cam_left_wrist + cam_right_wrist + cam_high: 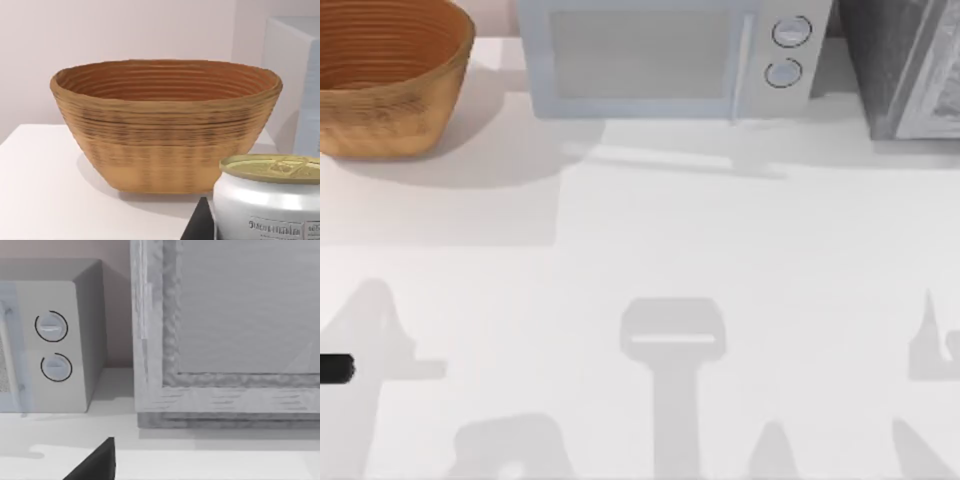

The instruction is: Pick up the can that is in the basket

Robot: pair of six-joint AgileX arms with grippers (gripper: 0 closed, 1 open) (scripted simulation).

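Basket [390, 85] is seen at the far left corner of the table [640, 270] in the top view, upright, woven wall tan, ribbed inside orange-brown. In the left wrist view the can [270, 200] is seen close to the camera, upright, gold top up, silver-white body with printed text; it sits outside the basket [165, 135], nearer than it and apart from it. A dark part is seen just beside the can's base. Whether the left gripper is clamped on the can cannot be told.

Microwave [670, 55] is placed at the far middle, two round dials on its right side. Grey framed cabinet [910, 65] is at the far right.

A dark tip [95, 465] is caught in the right wrist view, low, before the microwave [55, 340] and cabinet [225, 330]. Right gripper state cannot be told.
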